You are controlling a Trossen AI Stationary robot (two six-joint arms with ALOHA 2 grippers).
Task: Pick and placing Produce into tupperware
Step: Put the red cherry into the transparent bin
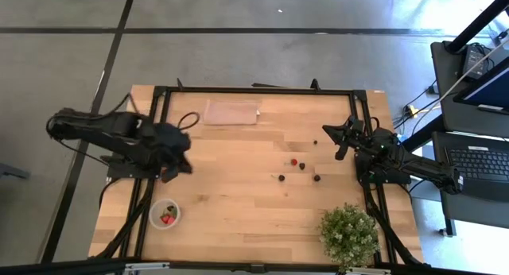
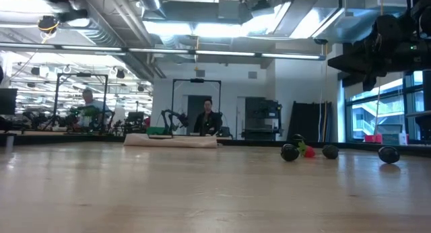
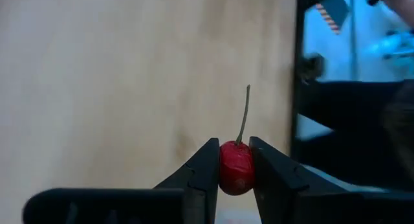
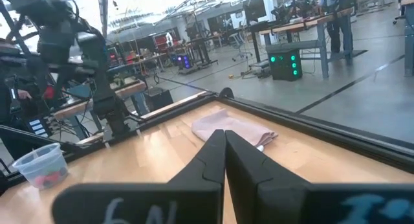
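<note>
The left gripper (image 3: 234, 164) was clamped on a small red fruit with a thin upright stem (image 3: 236, 167) — a cherry by its look — the two dark fingers (image 3: 206, 169) pressing it from either side above the bare wood of the table (image 1: 238, 195). In the high view that gripper (image 1: 176, 160) hung over the table's left part, a little way from the tupperware (image 1: 165, 214), on the side of it toward the pinkish cloth (image 1: 231, 112). The tupperware stood near the table's left front corner, a small round clear tub with red and dark fruit already lying in it.

The rest of the produce lay well apart from the tupperware, toward the right half of the table: a red strawberry (image 1: 293, 161) with a dark berry (image 1: 302, 166) just beside it, another dark berry (image 1: 281, 178) on the side nearer the tupperware, and two more (image 1: 316, 178) farther from it. The low view showed the same cluster resting on the wood — dark berries (image 2: 290, 152) around a red one (image 2: 309, 152).

The right gripper (image 1: 337, 140) waited beyond that cluster, far from the tupperware, its fingers (image 4: 223, 156) pressed together on nothing. A bushy potted plant (image 1: 348, 235) stood at the right front of the table, opposite the tupperware.
</note>
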